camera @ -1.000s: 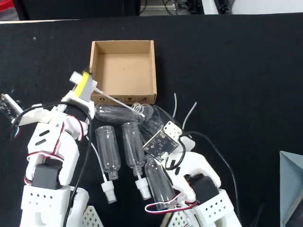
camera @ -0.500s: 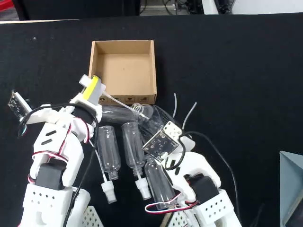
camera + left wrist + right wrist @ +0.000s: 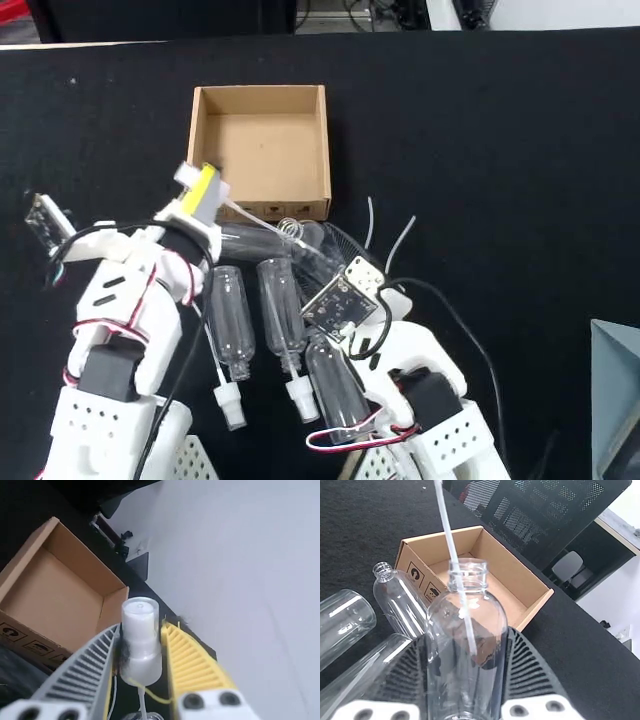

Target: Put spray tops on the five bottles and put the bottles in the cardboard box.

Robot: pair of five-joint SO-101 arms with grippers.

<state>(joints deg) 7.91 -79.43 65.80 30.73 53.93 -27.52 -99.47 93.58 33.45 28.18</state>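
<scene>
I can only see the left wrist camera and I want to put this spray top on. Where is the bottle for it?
Observer: The right gripper holds a clear bottle, neck open, close to the near wall of the cardboard box.
Operator: Is my straw in it?
Observer: Yes, the tube of the spray top runs down through the neck into that bottle.
Operator: How many have tops on?
Observer: None: an uncapped bottle and a second uncapped bottle lie side by side on the table between the arms.
</scene>
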